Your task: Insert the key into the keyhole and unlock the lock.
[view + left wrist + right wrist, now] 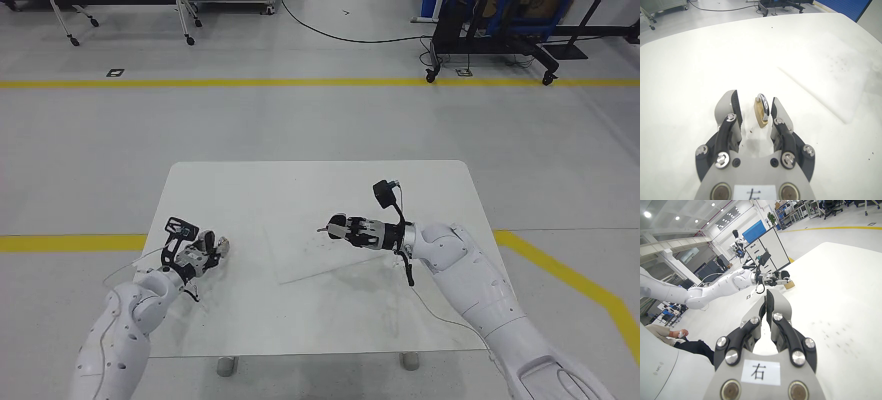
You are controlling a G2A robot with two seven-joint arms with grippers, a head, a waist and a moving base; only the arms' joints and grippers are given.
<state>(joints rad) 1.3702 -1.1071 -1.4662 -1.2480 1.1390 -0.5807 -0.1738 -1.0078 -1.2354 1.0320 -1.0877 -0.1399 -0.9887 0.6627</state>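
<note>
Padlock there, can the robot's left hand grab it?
Probably yes. The padlock sits on the table between the open fingers of the left hand, with nothing blocking the way.

Bright ceiling lamps [647,214], glare on table [810,47], faint shadows, bowed edges

obstacle: padlock [759,115] between left gripper [755,98] jaws | room: table [290,200] stretch toward right gripper [330,228]

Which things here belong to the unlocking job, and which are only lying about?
Job: padlock, inside the open left tool; right tool, shut on what looks like the key; table.
Lying about: floor cable; black wheeled stand.
</note>
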